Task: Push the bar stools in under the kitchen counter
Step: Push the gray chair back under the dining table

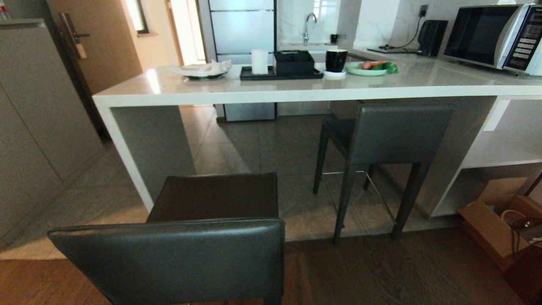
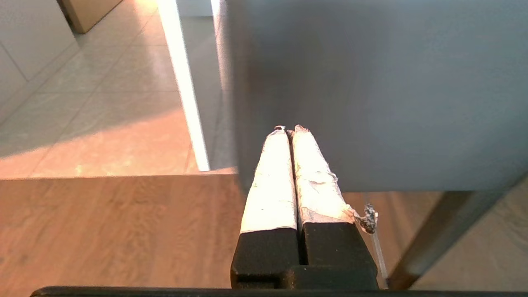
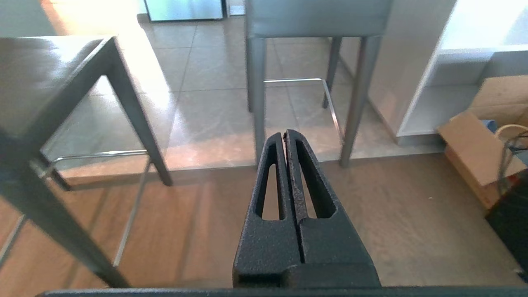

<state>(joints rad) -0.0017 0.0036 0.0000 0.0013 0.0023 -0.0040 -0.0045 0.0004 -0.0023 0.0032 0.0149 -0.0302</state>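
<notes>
Nearest, the left gripper [image 2: 289, 128] hangs low with its taped fingers [image 2: 270, 177] pressed together, empty, just behind the grey backrest of the near bar stool [image 1: 178, 250]. The right gripper [image 3: 285, 133] hangs over the wooden floor [image 1: 402, 271], black fingers [image 3: 307, 185] likewise closed on nothing. That stool stands clear of the worktop [image 1: 271, 89], seat out in the open. Beyond it, to the right, stool 2 [image 1: 383, 140] sits with its seat under the worktop edge, backrest just outside. A cardboard box [image 1: 491, 228] lies at the right. On the worktop stand a black tray [image 1: 279, 74], black mug [image 1: 336, 60], green plate [image 1: 364, 70] and microwave [image 1: 491, 36]; its panel lettering is illegible.
</notes>
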